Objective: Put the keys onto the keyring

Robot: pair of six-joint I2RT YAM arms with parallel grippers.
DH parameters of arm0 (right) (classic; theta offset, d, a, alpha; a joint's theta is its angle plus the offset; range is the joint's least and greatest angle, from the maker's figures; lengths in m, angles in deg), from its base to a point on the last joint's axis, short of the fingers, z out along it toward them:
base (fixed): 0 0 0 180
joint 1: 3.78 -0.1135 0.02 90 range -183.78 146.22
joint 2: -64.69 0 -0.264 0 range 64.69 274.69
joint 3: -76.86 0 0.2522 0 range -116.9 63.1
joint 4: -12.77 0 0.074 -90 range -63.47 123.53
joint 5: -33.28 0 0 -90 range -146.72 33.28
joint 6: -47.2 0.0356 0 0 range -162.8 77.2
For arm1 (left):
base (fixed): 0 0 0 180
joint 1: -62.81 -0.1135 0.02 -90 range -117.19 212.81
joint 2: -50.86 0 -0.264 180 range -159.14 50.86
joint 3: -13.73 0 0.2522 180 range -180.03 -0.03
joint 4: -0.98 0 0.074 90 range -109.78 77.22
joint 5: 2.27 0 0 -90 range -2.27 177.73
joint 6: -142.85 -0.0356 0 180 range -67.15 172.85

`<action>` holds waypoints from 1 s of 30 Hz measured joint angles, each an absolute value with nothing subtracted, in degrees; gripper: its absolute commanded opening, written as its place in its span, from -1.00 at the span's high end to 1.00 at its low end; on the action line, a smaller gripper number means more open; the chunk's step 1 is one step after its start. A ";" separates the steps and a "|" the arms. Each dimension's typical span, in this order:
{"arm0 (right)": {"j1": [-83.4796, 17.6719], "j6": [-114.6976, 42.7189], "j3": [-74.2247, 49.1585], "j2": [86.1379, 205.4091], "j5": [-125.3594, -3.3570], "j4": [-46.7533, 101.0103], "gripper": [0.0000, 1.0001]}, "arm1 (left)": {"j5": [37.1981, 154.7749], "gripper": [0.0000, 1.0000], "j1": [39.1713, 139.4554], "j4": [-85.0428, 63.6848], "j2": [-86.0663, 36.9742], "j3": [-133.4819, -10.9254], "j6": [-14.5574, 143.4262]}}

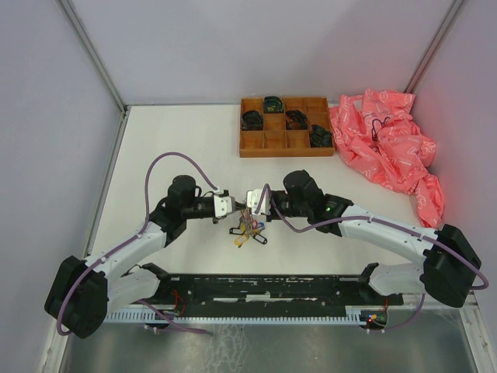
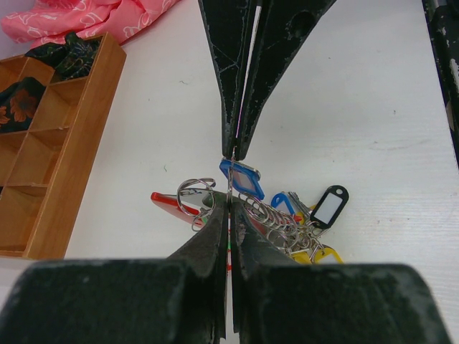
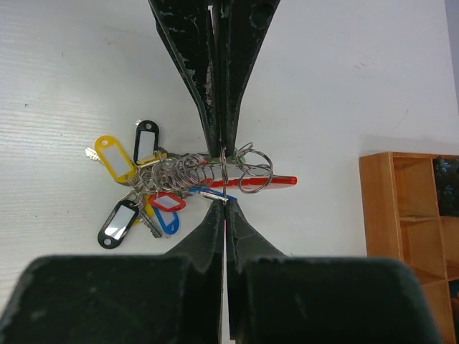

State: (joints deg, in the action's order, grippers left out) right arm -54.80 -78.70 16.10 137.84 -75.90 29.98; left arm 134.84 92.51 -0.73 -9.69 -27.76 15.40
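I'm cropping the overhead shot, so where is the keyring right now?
In the top view the keyring sits mid-table, just below the meeting tips of the left gripper and right gripper, well nearer the arms than the wooden tray.

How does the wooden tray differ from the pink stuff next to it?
The wooden tray is brown, rigid and split into compartments; the pink sheet is crumpled and shapeless. The tray holds dark coiled items; the sheet covers more of the table. Both lie at the far end.

White table (image 1: 178, 140); wooden tray (image 1: 284, 154), pink cloth (image 1: 388, 148), keys (image 1: 248, 231) on it.
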 measured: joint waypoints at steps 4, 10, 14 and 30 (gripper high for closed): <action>-54.80 -78.70 16.10 137.88 -75.87 29.95 0.99 | 134.84 0.95 92.51 -0.73 -9.69 -27.76 15.40; -55.00 -78.70 16.10 137.88 -75.90 29.93 0.99 | 134.86 0.95 92.51 -0.73 -9.69 -27.76 15.40; -55.06 -78.70 16.10 137.99 -75.90 29.65 0.99 | 134.88 0.95 92.51 -0.75 -9.69 -27.76 15.40; -55.06 -78.70 16.10 138.06 -75.46 29.19 0.99 | 134.86 0.95 92.51 -0.75 -9.69 -27.76 15.40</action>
